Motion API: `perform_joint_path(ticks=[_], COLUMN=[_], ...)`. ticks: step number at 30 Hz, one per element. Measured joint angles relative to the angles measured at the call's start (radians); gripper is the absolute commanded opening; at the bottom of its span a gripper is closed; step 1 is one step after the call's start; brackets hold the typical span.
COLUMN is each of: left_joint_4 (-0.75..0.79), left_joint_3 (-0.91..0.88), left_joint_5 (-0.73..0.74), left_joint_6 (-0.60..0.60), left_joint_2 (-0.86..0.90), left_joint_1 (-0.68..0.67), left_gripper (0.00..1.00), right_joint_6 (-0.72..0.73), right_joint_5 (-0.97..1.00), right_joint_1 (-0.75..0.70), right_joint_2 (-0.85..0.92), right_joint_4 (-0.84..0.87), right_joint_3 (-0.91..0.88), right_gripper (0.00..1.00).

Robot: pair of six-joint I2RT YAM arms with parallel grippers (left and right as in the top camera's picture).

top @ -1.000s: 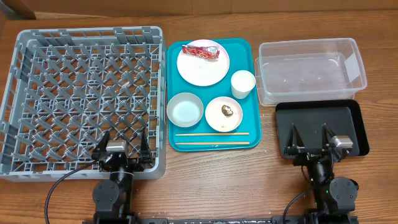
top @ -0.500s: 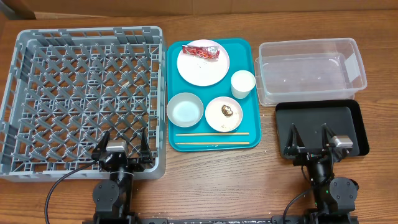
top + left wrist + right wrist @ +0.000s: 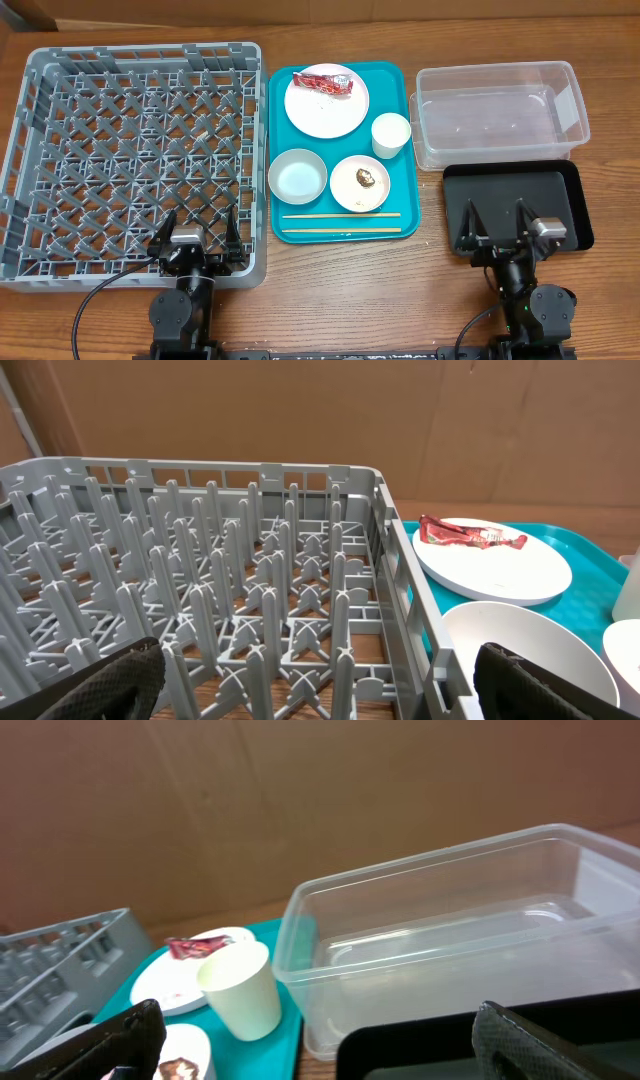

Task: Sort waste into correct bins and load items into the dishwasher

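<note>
Nearest, both arms sit low at the front edge of the desk, each gripper spread wide and holding nothing. The left gripper is over the near wall of the grey dish rack. The right gripper is over the near part of the black tray. Each wrist view catches only dark fingertips in its bottom corners.

Only the overhead view shows the two chopsticks on the teal tray. Beyond them are the bowl, cut off in the left wrist view, and the small plate with a brown lump. Farther back stand the cup, the large plate bearing the red wrapper, and the clear tub.

Wooden table: grey dish rack, teal tray, clear tub, black tray.
</note>
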Motion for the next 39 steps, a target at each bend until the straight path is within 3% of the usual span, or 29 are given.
perform_joint_path(ticks=[11, 20, 31, 39], left_joint_4=[0.006, -0.072, -0.263, -0.547], left_joint_3=[0.000, 0.049, 0.353, 0.774], left_joint_5=[0.058, 0.196, 0.233, 0.246], left_joint_6=[-0.006, -0.027, -0.030, 0.003], left_joint_2=[0.000, 0.002, 0.161, 0.475], left_joint_1=[0.000, 0.000, 0.000, 0.000], left_gripper=[1.00, 1.00, 1.00, 1.00], right_joint_6=[0.000, -0.041, -0.079, -0.079], right_joint_5=[-0.183, -0.228, -0.245, -0.314], right_joint_1=[0.000, 0.000, 0.000, 0.000], right_joint_2=[0.000, 0.000, 0.018, 0.191], right_joint_4=[0.005, -0.188, -0.358, -0.472], right_joint_3=[0.002, 0.170, 0.369, 0.561], right_gripper=[1.00, 1.00, 1.00, 1.00])
